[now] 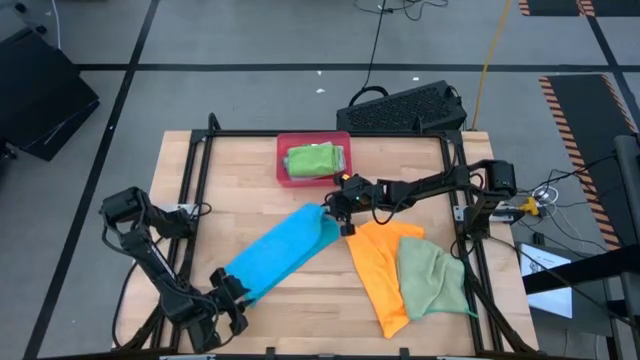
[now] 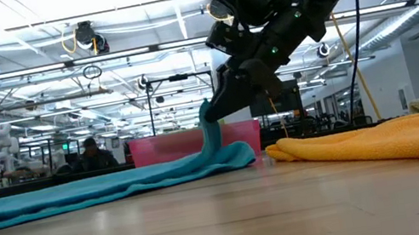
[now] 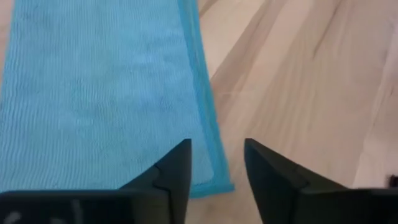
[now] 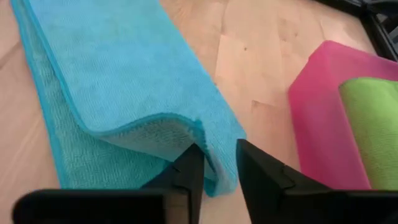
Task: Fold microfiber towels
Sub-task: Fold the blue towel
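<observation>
Blue towel: It lies on the table as a long strip, already folded once. Its long way runs slanted, from the near left corner up toward the middle of the table.

Right claw: It is at the far end of the blue towel. Its two fingers are a little apart and opening around the towel's corner. The low view shows that end pulled up off the wood, while the rest lies flat.

Left claw: It sits at the near end of the blue towel. In the left wrist view its fingers are a little apart, and the towel's corner lies right by one of them. It does not look like it has hold of anything.

What matters next: Each claw is at one short end of the strip. My guess is that the lifted far end must travel along the long way, toward the left claw, to fold the strip in half. The right claw is the one nearer that end.

Orange towel: It lies flat just beside the right claw, so the move should keep clear of it.

Pale green towel: It lies partly on the orange one.

Pink tray: It is at the far edge, with a folded bright green towel inside.
</observation>
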Robot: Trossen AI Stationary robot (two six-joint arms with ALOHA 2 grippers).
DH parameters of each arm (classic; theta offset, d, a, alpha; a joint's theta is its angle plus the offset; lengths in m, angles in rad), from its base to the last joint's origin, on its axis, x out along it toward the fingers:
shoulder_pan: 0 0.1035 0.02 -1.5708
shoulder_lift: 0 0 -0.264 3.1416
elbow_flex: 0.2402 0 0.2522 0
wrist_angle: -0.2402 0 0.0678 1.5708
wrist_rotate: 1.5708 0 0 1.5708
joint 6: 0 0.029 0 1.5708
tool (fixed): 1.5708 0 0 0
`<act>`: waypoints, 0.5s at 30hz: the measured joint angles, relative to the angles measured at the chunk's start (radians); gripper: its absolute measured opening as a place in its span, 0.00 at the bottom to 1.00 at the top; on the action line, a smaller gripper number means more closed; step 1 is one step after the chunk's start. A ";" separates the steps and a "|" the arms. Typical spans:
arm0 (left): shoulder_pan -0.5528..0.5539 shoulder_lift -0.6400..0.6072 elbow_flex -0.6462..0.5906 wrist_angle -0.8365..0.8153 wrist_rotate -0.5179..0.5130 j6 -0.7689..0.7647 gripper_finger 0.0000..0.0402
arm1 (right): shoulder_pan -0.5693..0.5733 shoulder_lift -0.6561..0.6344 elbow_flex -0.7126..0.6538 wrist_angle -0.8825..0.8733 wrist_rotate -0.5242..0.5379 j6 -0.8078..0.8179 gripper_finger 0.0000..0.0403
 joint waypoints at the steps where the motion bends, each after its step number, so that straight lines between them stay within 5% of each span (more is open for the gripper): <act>1: 0.000 0.000 0.000 -0.003 0.007 0.000 0.40 | 0.001 0.000 0.000 -0.005 0.001 0.000 0.23; 8: 0.000 0.000 0.000 -0.049 -0.001 -0.009 0.48 | 0.008 -0.019 0.000 -0.064 0.004 0.027 0.28; 15: 0.041 -0.002 -0.045 -0.095 -0.166 -0.091 0.45 | 0.035 -0.062 0.000 -0.149 0.005 0.035 0.29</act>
